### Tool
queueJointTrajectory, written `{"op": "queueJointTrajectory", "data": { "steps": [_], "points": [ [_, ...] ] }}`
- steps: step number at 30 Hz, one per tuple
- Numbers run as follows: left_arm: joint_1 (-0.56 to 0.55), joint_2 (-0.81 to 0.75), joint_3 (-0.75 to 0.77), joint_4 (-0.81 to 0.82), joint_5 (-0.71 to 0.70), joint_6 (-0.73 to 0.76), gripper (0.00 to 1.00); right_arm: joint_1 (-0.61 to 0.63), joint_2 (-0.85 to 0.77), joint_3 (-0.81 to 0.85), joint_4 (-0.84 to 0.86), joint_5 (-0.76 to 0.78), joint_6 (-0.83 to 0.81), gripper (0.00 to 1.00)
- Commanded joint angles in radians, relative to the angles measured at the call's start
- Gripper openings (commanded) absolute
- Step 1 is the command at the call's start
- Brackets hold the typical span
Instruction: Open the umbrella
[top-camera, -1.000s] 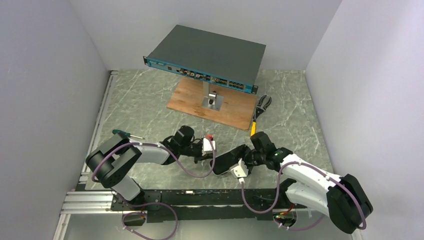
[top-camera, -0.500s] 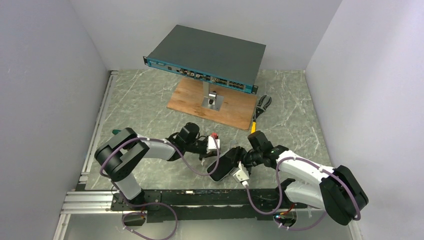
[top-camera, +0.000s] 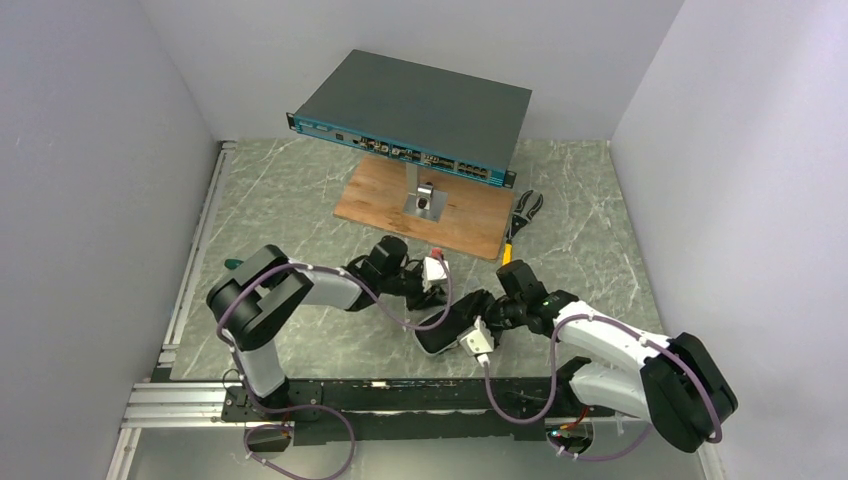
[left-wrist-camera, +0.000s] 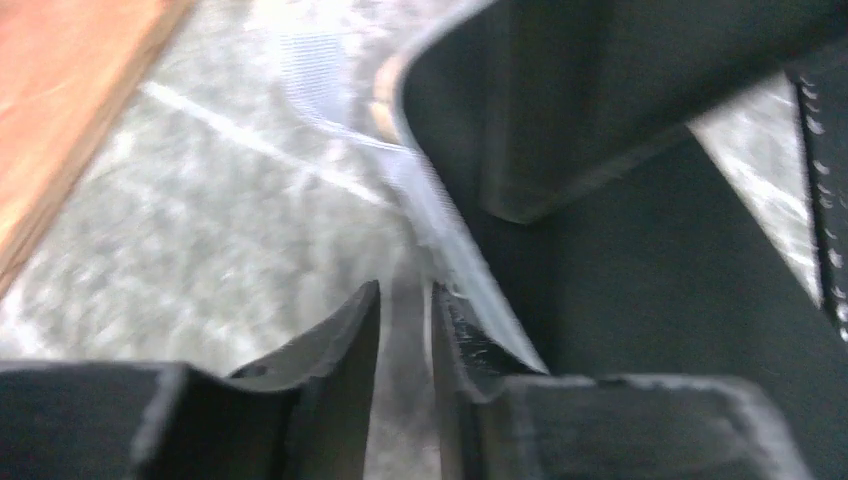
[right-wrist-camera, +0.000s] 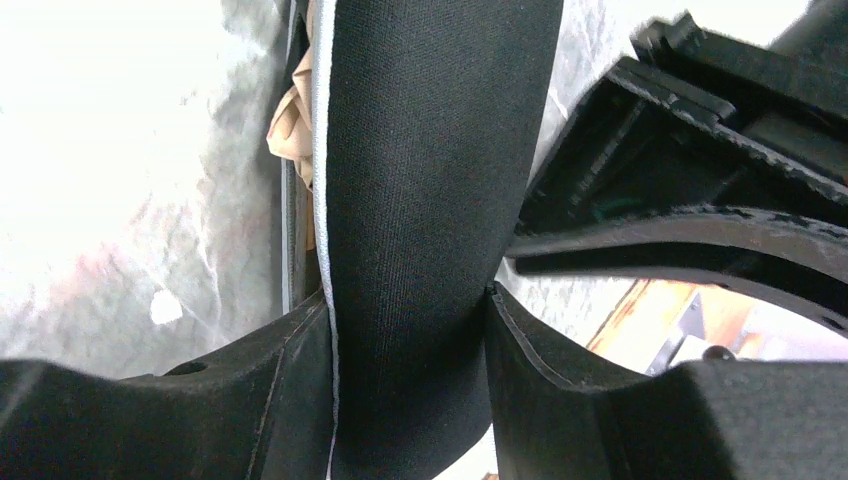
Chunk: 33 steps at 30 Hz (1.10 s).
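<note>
The umbrella's dark oval capsule case (top-camera: 443, 330) lies low over the table in front of the arms. My right gripper (top-camera: 472, 326) is shut on it: in the right wrist view the two fingers (right-wrist-camera: 408, 295) press on the black fabric case (right-wrist-camera: 430, 150). A bit of tan canopy (right-wrist-camera: 290, 125) shows at the case's zipped edge. My left gripper (top-camera: 431, 297) is right at the case's far end. In the blurred left wrist view its jaws (left-wrist-camera: 405, 320) stand nearly together with a thin slit, beside the case (left-wrist-camera: 620, 250) and its pale zipper edge (left-wrist-camera: 440, 215). Shaft and handle are hidden.
The grey-teal switch box (top-camera: 415, 115) stands on a post on a wooden board (top-camera: 385, 205) at the back, whose edge is also seen in the left wrist view (left-wrist-camera: 70, 90). Pliers (top-camera: 522, 215) lie right of the board. A green-handled screwdriver (top-camera: 240, 266) lies at the left.
My left gripper has moved right and away from the bases, up to the case's far end. My right gripper has shifted slightly with the case still in it.
</note>
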Motion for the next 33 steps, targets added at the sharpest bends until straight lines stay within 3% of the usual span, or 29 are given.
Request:
{"op": "queueJointTrajectory", "data": {
  "steps": [1, 7, 11, 14, 21, 23, 25, 26, 29, 33],
  "points": [
    [0.082, -0.131, 0.015, 0.070, -0.137, -0.001, 0.46, 0.033, 0.022, 0.006, -0.027, -0.092, 0.192, 0.00],
    [0.221, -0.444, -0.079, -0.127, -0.190, -0.018, 0.83, 0.034, -0.037, -0.034, 0.108, 0.037, 0.430, 0.00],
    [0.306, -0.591, -0.077, -0.273, -0.251, -0.048, 0.97, 0.067, -0.007, 0.010, 0.175, 0.214, 0.744, 0.00],
    [0.330, -0.680, -0.083, -0.364, -0.314, -0.069, 1.00, 0.103, 0.078, 0.083, 0.151, 0.375, 0.964, 0.00],
    [0.367, -0.813, -0.096, -0.532, -0.431, -0.269, 1.00, 0.185, 0.286, 0.320, 0.042, 0.610, 1.481, 0.00],
    [0.377, -0.848, -0.112, -0.558, -0.431, -0.266, 1.00, 0.221, 0.332, 0.387, 0.039, 0.629, 1.568, 0.11],
    [0.391, -0.878, -0.119, -0.585, -0.435, -0.248, 1.00, 0.234, 0.383, 0.469, 0.021, 0.624, 1.661, 0.35],
    [0.403, -0.889, -0.119, -0.599, -0.430, -0.242, 1.00, 0.238, 0.413, 0.510, -0.018, 0.615, 1.688, 0.42],
    [0.427, -0.923, -0.121, -0.640, -0.391, -0.230, 1.00, 0.242, 0.491, 0.602, -0.087, 0.614, 1.753, 0.55],
    [0.431, -0.985, -0.148, -0.672, -0.249, -0.187, 1.00, 0.241, 0.463, 0.635, -0.110, 0.612, 1.769, 0.71]
  ]
}}
